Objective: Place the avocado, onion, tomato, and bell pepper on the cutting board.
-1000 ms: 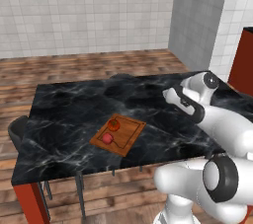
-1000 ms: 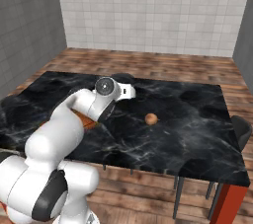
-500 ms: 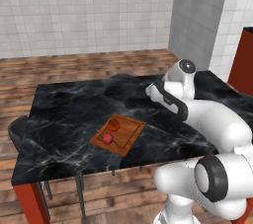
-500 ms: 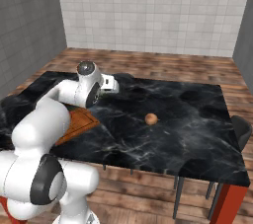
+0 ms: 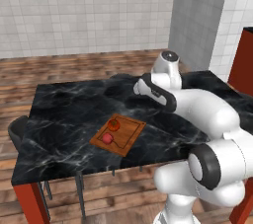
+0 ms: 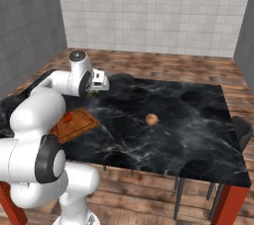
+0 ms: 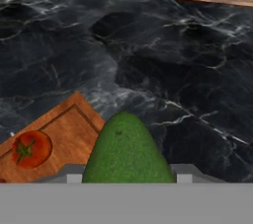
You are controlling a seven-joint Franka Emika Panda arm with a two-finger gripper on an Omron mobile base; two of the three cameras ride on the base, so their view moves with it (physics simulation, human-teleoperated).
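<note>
We see the flat rectangular brown wooden cutting board lying near the front edge of the black marble-topped table, turned at an angle to that edge. Bare tabletop lies open on all sides of it, widest toward the far edge. In the right base view, the board sits toward the left end of the table, and the small pale tan onion rests alone near the middle, well apart from it.

Two pieces lie on the board: the orange-red round tomato with a greenish top and a red rounded piece nearer the front edge; we take the latter for the bell pepper, but it is too small to be sure.

The two-finger gripper is clamped on the green pear-shaped avocado, held above the tabletop just beyond the board's corner. In the hand view, the avocado's long axis runs along the gripper, narrow end pointing away from the hand.

The avocado's lower part is cut off at the bottom of the hand view, and the fingertips are barely visible. In the right base view, only a green sliver shows beneath the hand.
</note>
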